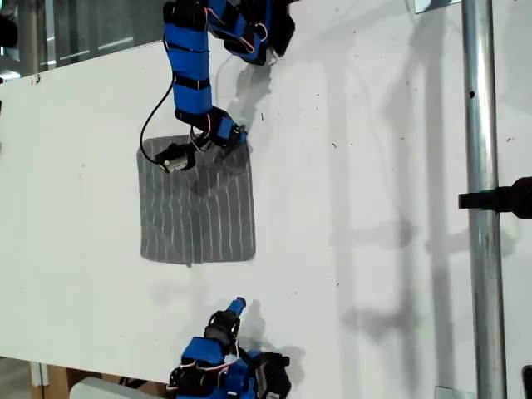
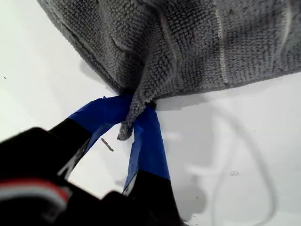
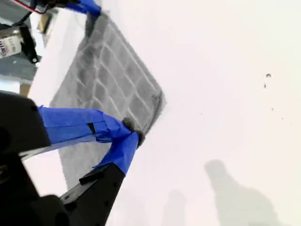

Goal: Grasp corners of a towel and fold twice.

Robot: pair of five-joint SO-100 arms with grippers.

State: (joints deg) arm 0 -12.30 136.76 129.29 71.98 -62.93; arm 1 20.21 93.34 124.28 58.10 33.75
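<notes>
The grey striped towel [image 1: 197, 208] lies mostly flat on the white table, toward the exterior view's left. My first gripper [image 1: 235, 137] comes down from the far side of the table and is shut on the towel's far corner on the exterior view's right. In the first wrist view the blue fingers [image 2: 148, 136] pinch that bunched corner [image 2: 128, 120], with the towel [image 2: 188, 42] rumpled just beyond them. My second gripper [image 1: 238, 304] stands near the table's front edge, shut on nothing and apart from the towel. Its tips [image 3: 129, 134] meet short of the towel's near corner [image 3: 153, 106].
A vertical metal pole [image 1: 480, 199] with a black clamp [image 1: 499, 199] stands at the exterior view's right. A black cable [image 1: 150, 125] loops beside the first arm. The white table [image 1: 357, 208] extends bare toward the pole.
</notes>
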